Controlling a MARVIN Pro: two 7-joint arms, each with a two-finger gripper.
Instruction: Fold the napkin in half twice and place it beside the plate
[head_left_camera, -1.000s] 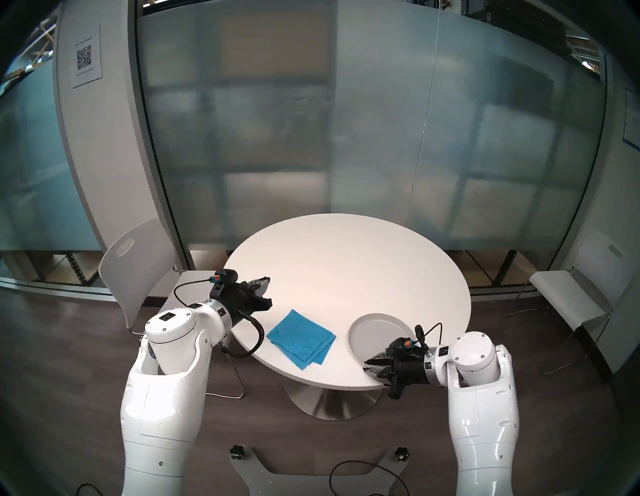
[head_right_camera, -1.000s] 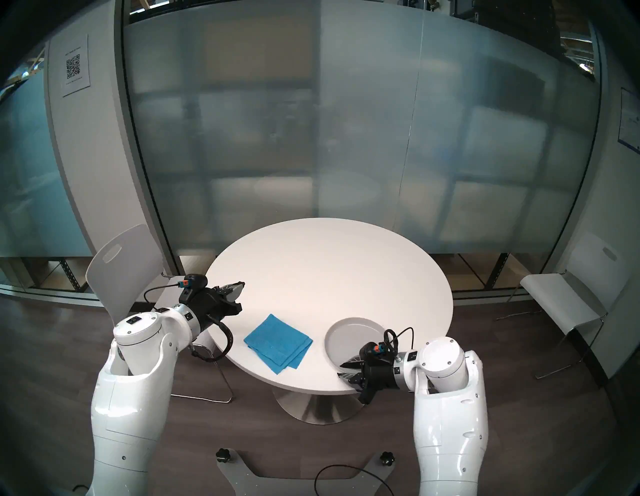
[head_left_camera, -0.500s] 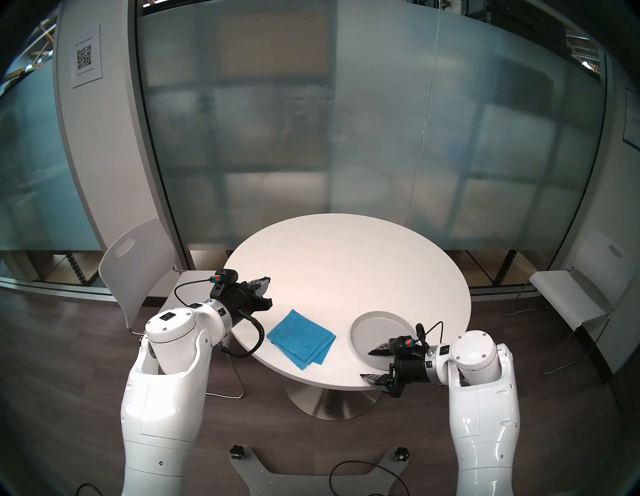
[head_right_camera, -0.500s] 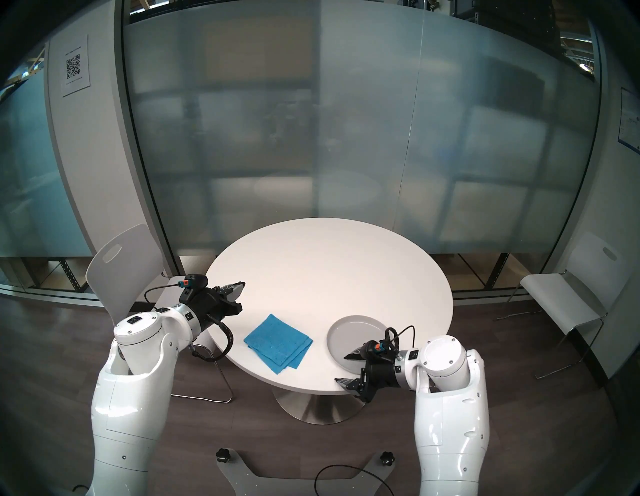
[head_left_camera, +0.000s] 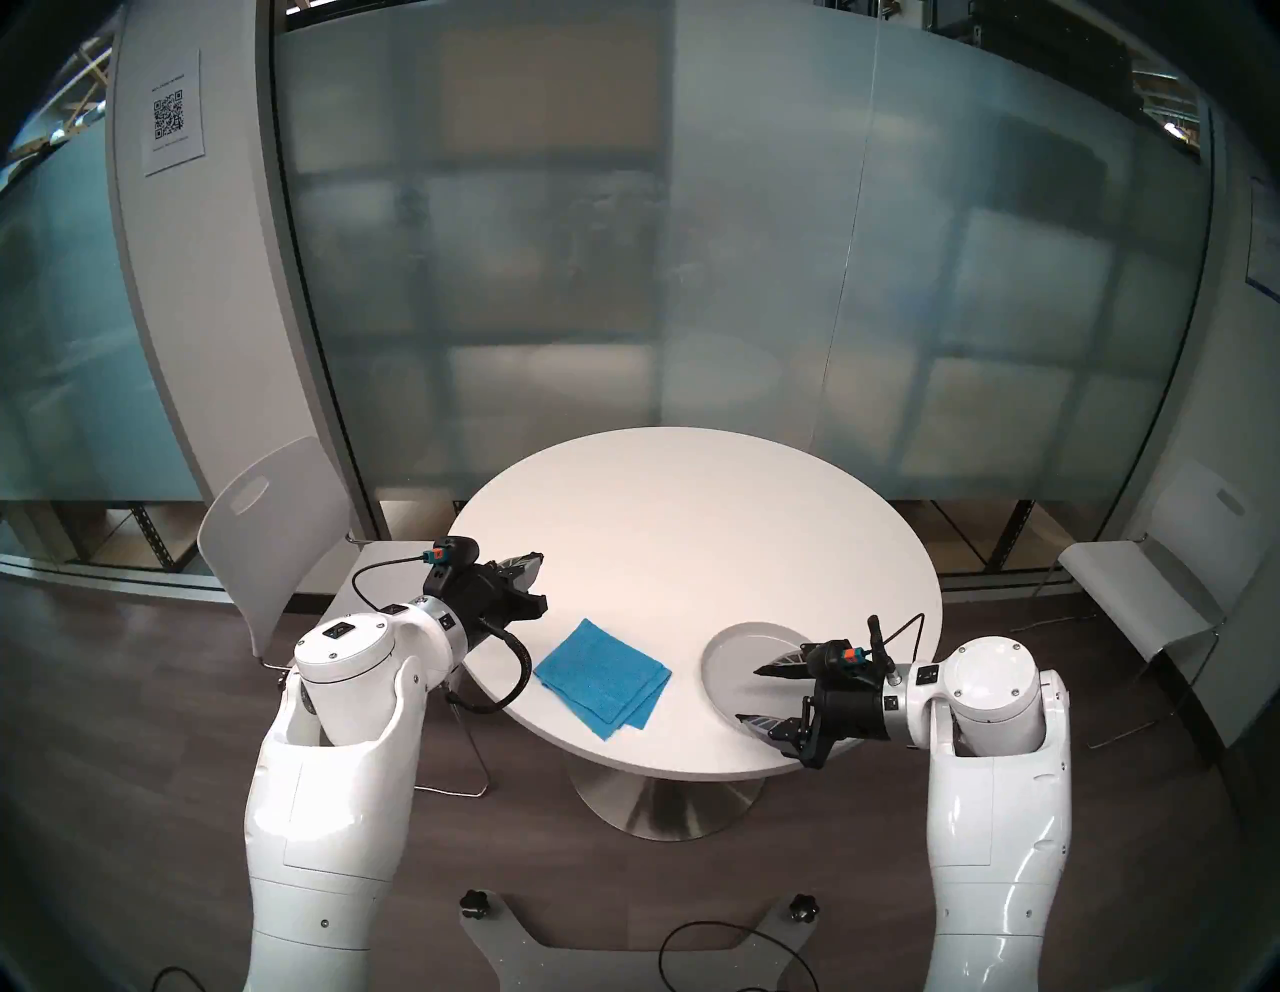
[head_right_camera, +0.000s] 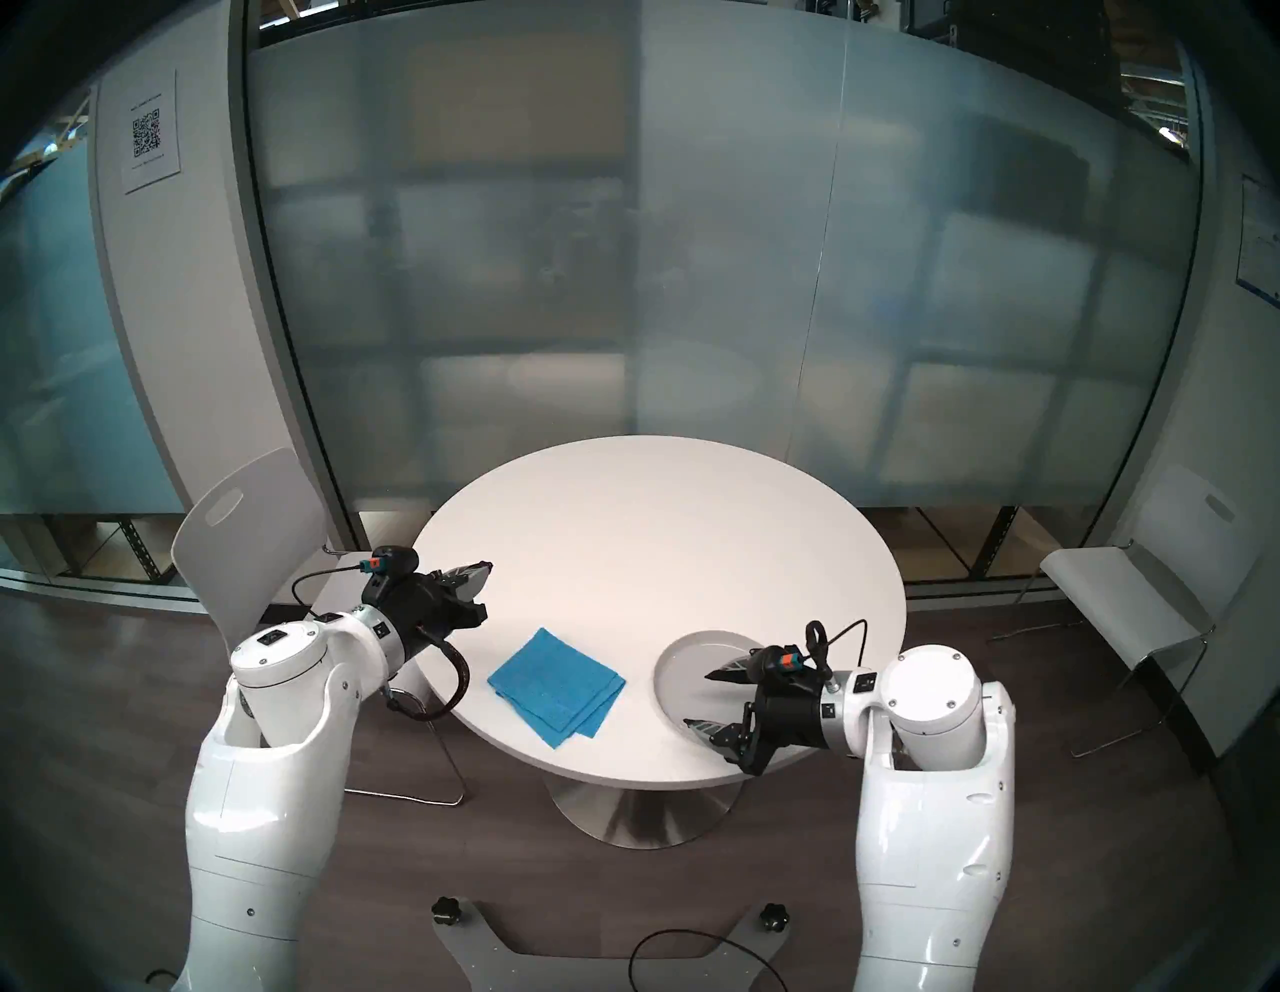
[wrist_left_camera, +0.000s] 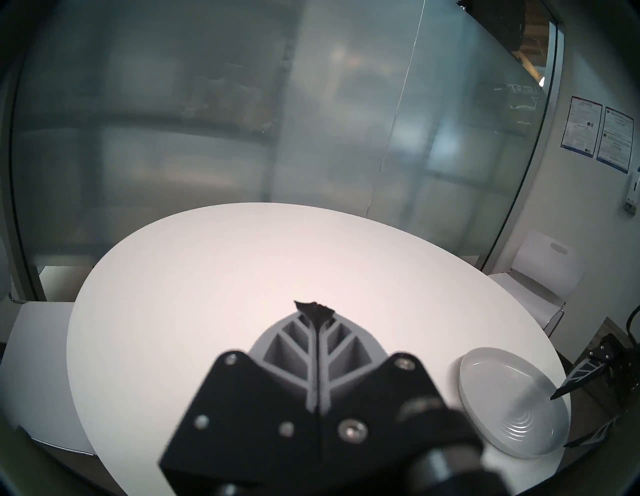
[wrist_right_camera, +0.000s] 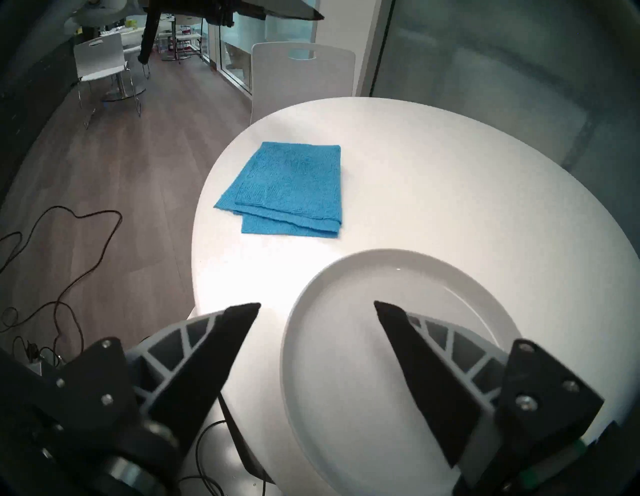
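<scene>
Right wrist camera showed the right gripper (wrist_right_camera: 317, 306) spread wide over the grey plate (wrist_right_camera: 450, 277), holding nothing. Beside it lay the folded blue napkin (wrist_right_camera: 291, 187), looking finished. The left gripper (wrist_left_camera: 313, 306) was squeezed tight, empty.

Glossy white rounded arm shells (head_left_camera: 332, 796) with small screws, ending in silver collars and black wrist housings. Black looping cables (head_left_camera: 509, 675) with orange-and-teal plugs (head_left_camera: 435, 555) at each wrist. Grey ribbed fingers (wrist_right_camera: 194, 343) with black pads on black screwed brackets.
</scene>
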